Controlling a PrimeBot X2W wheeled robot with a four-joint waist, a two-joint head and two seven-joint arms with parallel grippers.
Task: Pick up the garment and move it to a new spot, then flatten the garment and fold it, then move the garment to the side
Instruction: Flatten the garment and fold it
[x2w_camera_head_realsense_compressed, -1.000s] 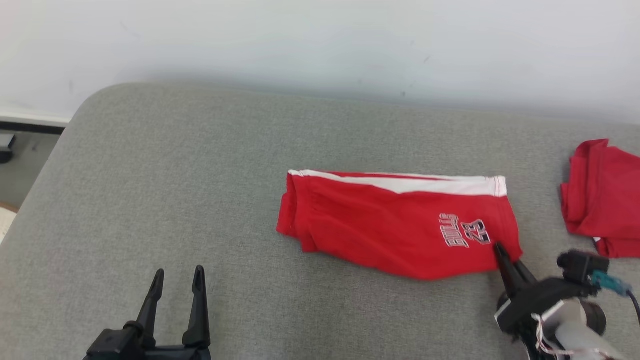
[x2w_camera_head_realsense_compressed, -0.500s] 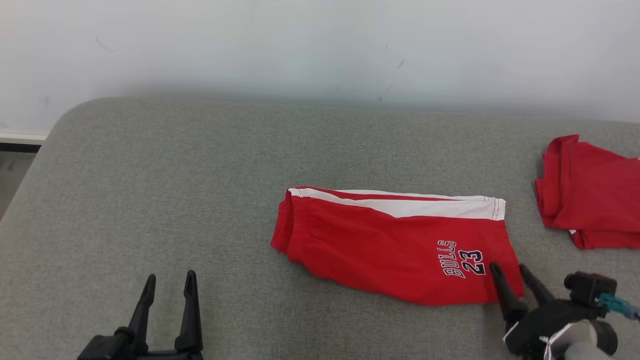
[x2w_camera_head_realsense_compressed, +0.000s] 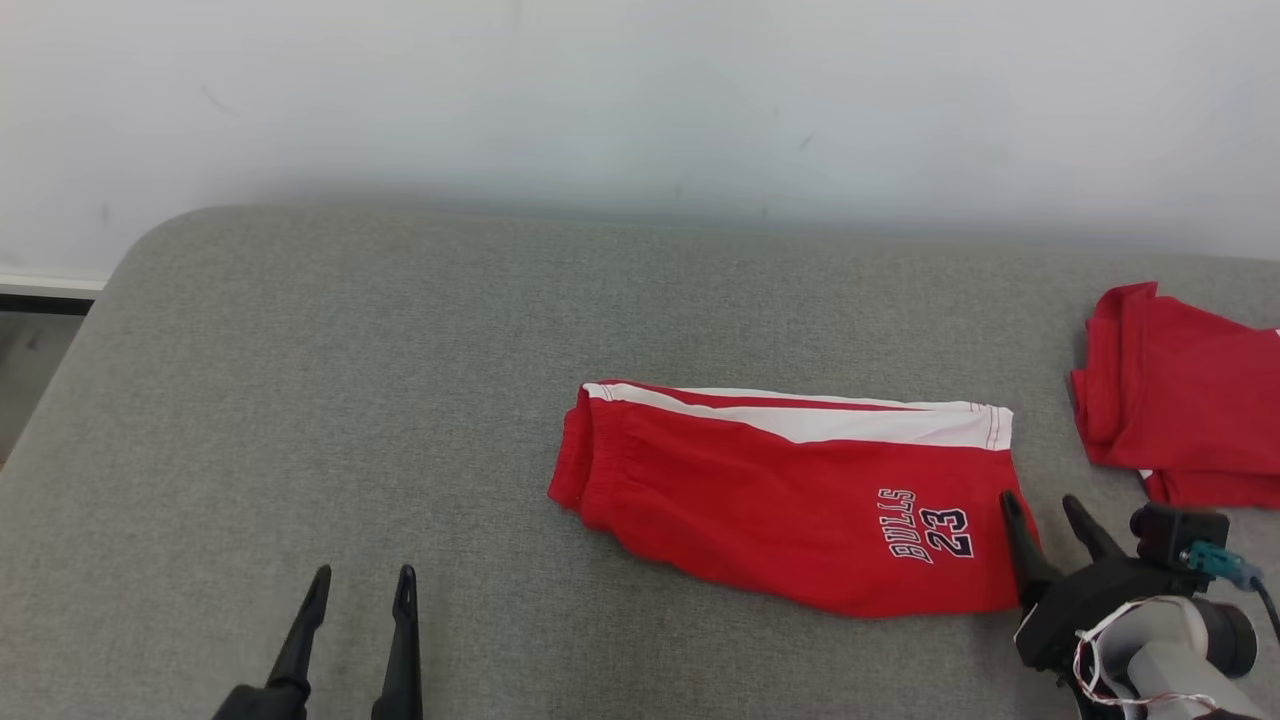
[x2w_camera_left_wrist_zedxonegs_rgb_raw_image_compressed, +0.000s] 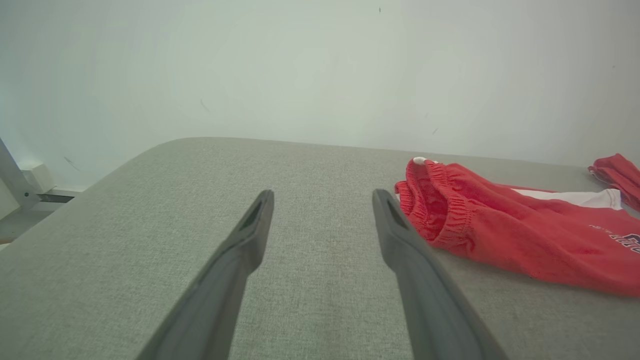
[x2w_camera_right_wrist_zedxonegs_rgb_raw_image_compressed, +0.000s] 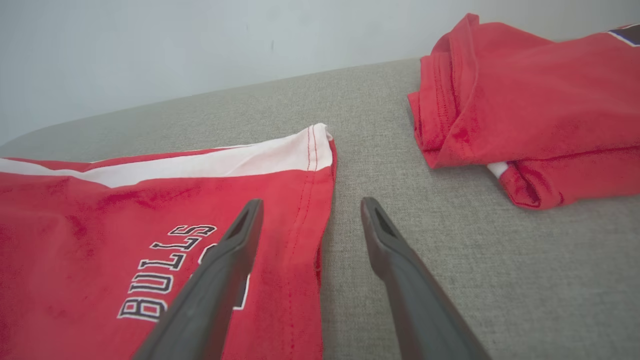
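The garment is a pair of red shorts (x2w_camera_head_realsense_compressed: 780, 500) with a white stripe and "BULLS 23" print, folded flat on the grey cushioned surface (x2w_camera_head_realsense_compressed: 400, 380). My right gripper (x2w_camera_head_realsense_compressed: 1040, 505) is open at the shorts' hem end; in the right wrist view one finger (x2w_camera_right_wrist_zedxonegs_rgb_raw_image_compressed: 220, 270) is over the red cloth (x2w_camera_right_wrist_zedxonegs_rgb_raw_image_compressed: 100, 215), the other over bare grey fabric. My left gripper (x2w_camera_head_realsense_compressed: 362, 578) is open and empty near the front edge, left of the shorts. In the left wrist view the elastic waistband (x2w_camera_left_wrist_zedxonegs_rgb_raw_image_compressed: 440, 200) lies just right of my left gripper (x2w_camera_left_wrist_zedxonegs_rgb_raw_image_compressed: 322, 196).
A second folded red garment (x2w_camera_head_realsense_compressed: 1180, 410) lies at the right edge of the surface, also seen as red folded cloth (x2w_camera_right_wrist_zedxonegs_rgb_raw_image_compressed: 525, 100) in the right wrist view. A pale wall (x2w_camera_head_realsense_compressed: 640, 100) runs behind. The surface's rounded corner (x2w_camera_head_realsense_compressed: 130, 260) drops off at the left.
The right gripper went from pinched at the shorts' hem corner to open, letting the cloth go. The head camera shifted, so the whole scene moved in the picture.
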